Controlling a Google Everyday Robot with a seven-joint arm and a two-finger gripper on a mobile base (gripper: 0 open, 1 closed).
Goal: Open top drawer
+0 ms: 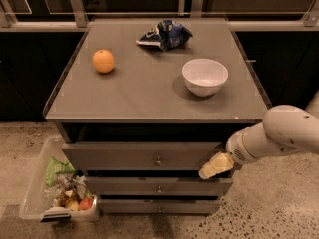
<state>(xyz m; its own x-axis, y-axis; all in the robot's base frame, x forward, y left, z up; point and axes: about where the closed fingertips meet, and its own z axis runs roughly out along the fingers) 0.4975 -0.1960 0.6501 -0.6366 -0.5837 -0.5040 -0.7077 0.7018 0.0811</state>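
- Camera view: a white bowl (205, 76) stands on the right of the grey cabinet top (149, 101). A clear plastic bin (30, 203) on the floor at near left holds fruit and a green packet.
- An orange (103, 61) sits on the left of the top, and a crumpled blue bag (164, 35) lies at the far edge.
- The gripper (216, 166) reaches in from the right, over the lower right corner of the top drawer (124, 156). Whether it is open or closed cannot be told.
- The top drawer, grey-brown with a small round knob (158, 161), sits just under the top with a dark gap above it. Two narrower drawer fronts (124, 187) lie below.
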